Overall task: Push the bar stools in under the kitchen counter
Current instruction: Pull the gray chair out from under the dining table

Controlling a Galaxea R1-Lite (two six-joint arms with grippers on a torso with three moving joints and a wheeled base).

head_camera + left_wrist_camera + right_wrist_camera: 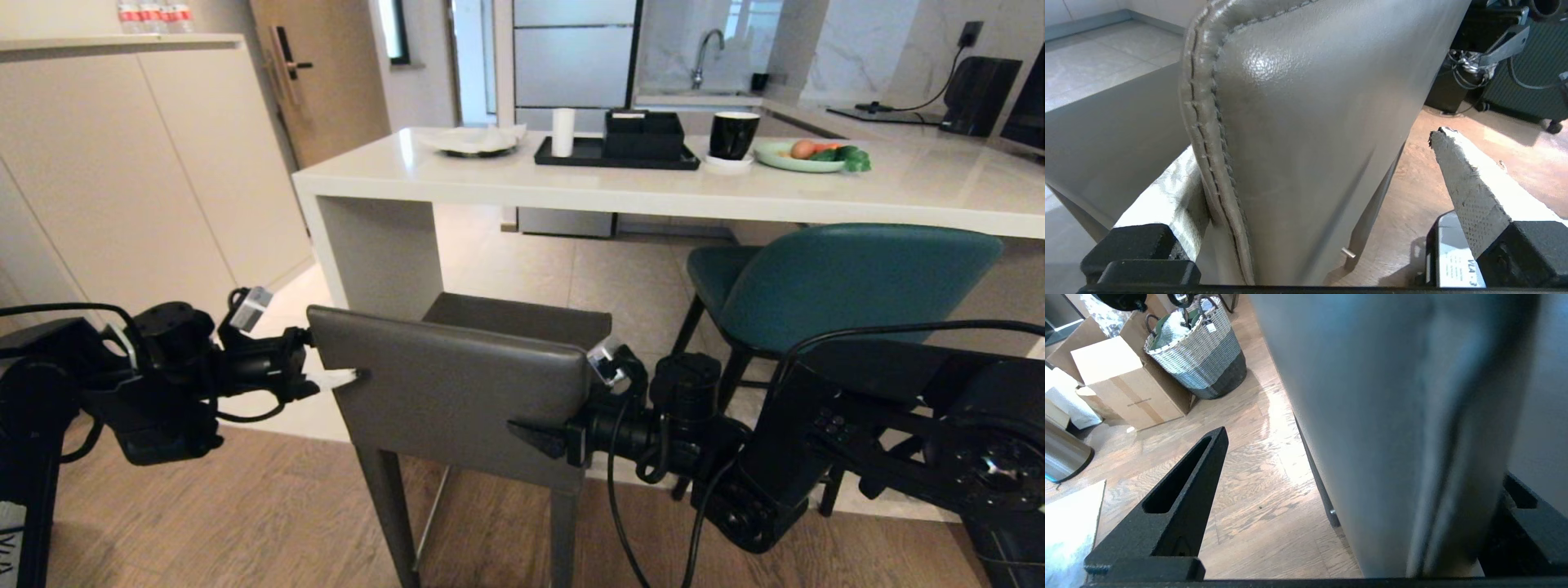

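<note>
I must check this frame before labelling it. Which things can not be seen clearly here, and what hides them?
- Grey stool: feet cut off by the head view's bottom edge.
- Teal stool: legs mostly hidden behind the right arm, head view.
- Right pincer: far finger behind the grey backrest, head view; contact unclear.
- Left pincer: one finger partly behind the backrest edge, left wrist view.
- Kitchen counter: right end cut off.

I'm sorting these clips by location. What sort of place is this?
Most likely a home kitchen with a breakfast bar: a white counter carrying a plate of food and a mug, bar stools beside it, and a sink tap behind.
</note>
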